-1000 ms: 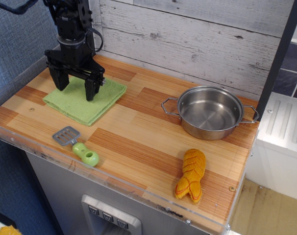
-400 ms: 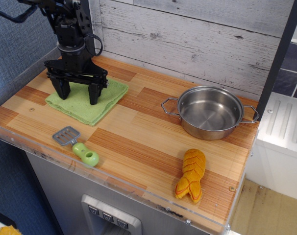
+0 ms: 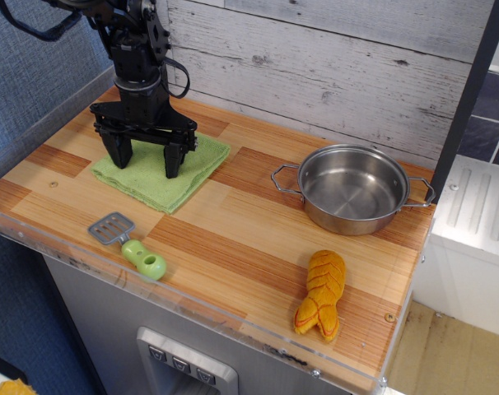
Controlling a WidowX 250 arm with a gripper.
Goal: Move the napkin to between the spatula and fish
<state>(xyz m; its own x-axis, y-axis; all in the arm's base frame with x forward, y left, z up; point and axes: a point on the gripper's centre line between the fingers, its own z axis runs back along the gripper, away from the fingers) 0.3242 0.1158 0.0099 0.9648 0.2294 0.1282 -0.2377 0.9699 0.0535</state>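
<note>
The light green napkin (image 3: 162,188) lies flat on the wooden counter at the back left. My black gripper (image 3: 147,164) stands upright over it, jaws spread wide, with both fingertips (image 3: 174,169) down on the cloth. The spatula (image 3: 128,242), with a grey slotted blade and a lime-green handle, lies near the front left edge, in front of the napkin. The orange-yellow plush fish (image 3: 321,294) lies at the front right, its tail towards the front edge.
A steel pot (image 3: 353,188) with two handles stands at the back right. A white plank wall runs behind the counter (image 3: 233,239). A clear acrylic lip edges the front. A dark post rises at the right.
My gripper has shifted to the right and slightly forward with its fingertips on the napkin, and the napkin has slid right with it. Spatula, fish and pot have not moved.
</note>
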